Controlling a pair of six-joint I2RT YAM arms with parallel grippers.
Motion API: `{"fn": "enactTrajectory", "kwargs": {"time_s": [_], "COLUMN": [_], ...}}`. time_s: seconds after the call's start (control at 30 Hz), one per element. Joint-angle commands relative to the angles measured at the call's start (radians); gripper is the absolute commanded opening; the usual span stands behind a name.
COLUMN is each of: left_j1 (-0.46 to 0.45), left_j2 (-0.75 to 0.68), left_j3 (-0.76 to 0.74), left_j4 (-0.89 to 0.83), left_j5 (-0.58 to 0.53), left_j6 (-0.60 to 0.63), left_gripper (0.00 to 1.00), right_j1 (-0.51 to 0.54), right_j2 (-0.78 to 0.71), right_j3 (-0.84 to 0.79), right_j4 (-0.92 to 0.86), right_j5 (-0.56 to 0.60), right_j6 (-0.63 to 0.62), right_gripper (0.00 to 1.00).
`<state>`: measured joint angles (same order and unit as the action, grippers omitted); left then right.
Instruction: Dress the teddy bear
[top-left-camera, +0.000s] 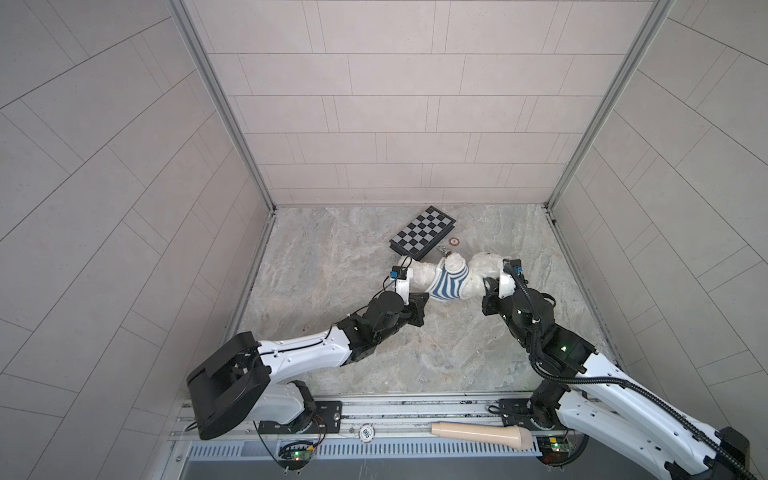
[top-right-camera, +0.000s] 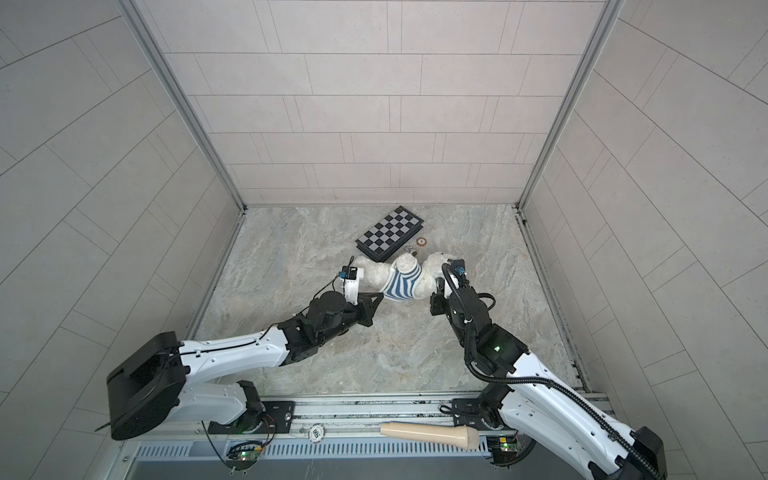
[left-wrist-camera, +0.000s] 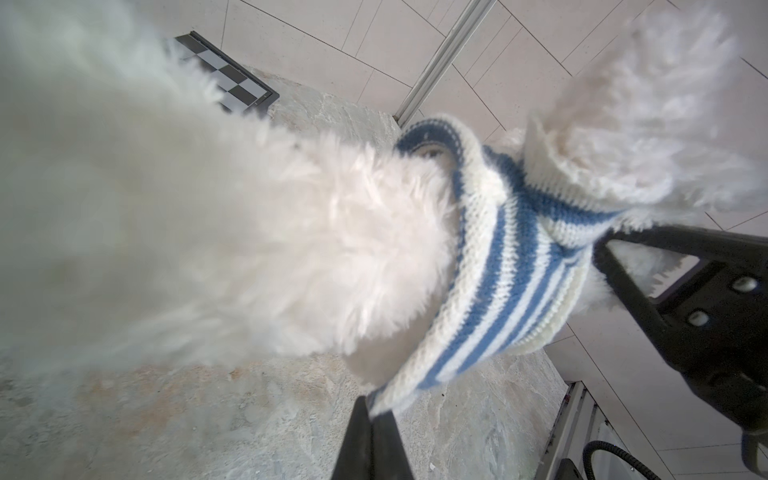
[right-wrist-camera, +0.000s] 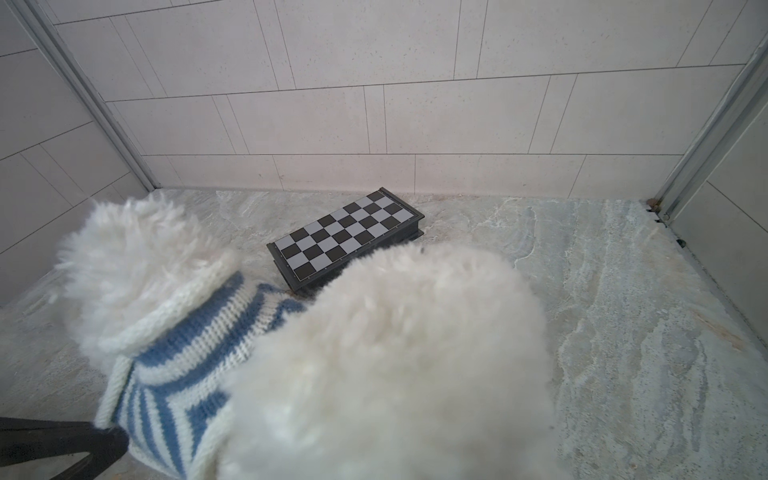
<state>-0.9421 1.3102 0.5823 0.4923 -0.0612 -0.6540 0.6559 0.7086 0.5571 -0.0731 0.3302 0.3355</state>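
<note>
With the left pincer (left-wrist-camera: 371, 413) closed tight, pinches the lower hem of the striped shirt (left-wrist-camera: 498, 270) and draws the knit taut, away from the body. With the right pincer (top-left-camera: 488, 287) narrow and sunk deep in fur, fingertips hidden, grips by the look of it the teddy bear (top-left-camera: 482, 266) close under the head. Stretches the bear between the two, just on the near side of the chessboard (top-left-camera: 422, 230), legs almost touching its near corner, head farther from it. Cannot tell whether lifted clear of the bench (top-left-camera: 332, 332) or resting on it.

Shows the head through the collar and one arm out of a white-cuffed sleeve, on the side facing the chessboard. Cannot confirm the other arm, hidden behind fur and the right pincer. Leaves the shirt bunched high round the chest, with belly and legs bare below it.

Looks past halfway, at a guess. Remaining: to draw the hem down over the belly, to check the second sleeve, to smooth the bunched knit, then to release both grips and settle the bear beside the chessboard
</note>
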Motion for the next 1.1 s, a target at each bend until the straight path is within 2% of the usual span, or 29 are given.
{"fn": "enactTrajectory", "kwargs": {"time_s": [0.0, 0.13, 0.23, 0.43, 0.5, 0.57, 0.67, 0.77, 0.93, 1.07], "left_j1": [0.026, 0.020, 0.020, 0.020, 0.019, 0.019, 0.020, 0.022, 0.021, 0.037], "left_j2": [-0.029, -0.004, 0.030, 0.041, 0.028, 0.000, -0.064, -0.149, -0.313, -0.414], "left_j3": [-0.032, -0.024, 0.015, 0.024, 0.020, 0.012, -0.016, -0.049, -0.087, -0.055], "left_j4": [-0.066, -0.045, -0.055, 0.057, 0.083, 0.072, 0.032, -0.019, -0.123, -0.264], "left_j5": [-0.067, -0.023, 0.052, 0.241, 0.296, 0.326, 0.329, 0.344, 0.360, 0.285], "left_j6": [0.022, 0.030, 0.077, 0.120, 0.115, 0.113, 0.122, 0.138, 0.174, 0.176], "left_gripper": [0.00, 0.00, 0.00, 0.00, 0.05, 0.16, 0.35, 0.44, 0.46, 0.41], "right_j1": [-0.006, -0.006, -0.006, -0.007, -0.006, -0.006, -0.008, -0.012, -0.048, -0.063], "right_j2": [-0.033, -0.031, -0.023, 0.011, 0.018, 0.022, 0.011, -0.012, -0.027, -0.004], "right_j3": [0.033, 0.025, 0.022, 0.027, 0.020, 0.015, 0.009, 0.006, 0.013, 0.035], "right_j4": [0.022, 0.046, 0.075, 0.148, 0.182, 0.192, 0.194, 0.197, 0.221, 0.238], "right_j5": [0.055, 0.042, -0.002, -0.199, -0.272, -0.313, -0.345, -0.328, -0.394, -0.512], "right_j6": [-0.018, -0.016, -0.034, -0.140, -0.172, -0.209, -0.277, -0.326, -0.381, -0.422], "right_gripper": [0.00, 0.00, 0.00, 0.00, 0.00, 0.00, 0.00, 0.00, 0.00, 0.00]}}
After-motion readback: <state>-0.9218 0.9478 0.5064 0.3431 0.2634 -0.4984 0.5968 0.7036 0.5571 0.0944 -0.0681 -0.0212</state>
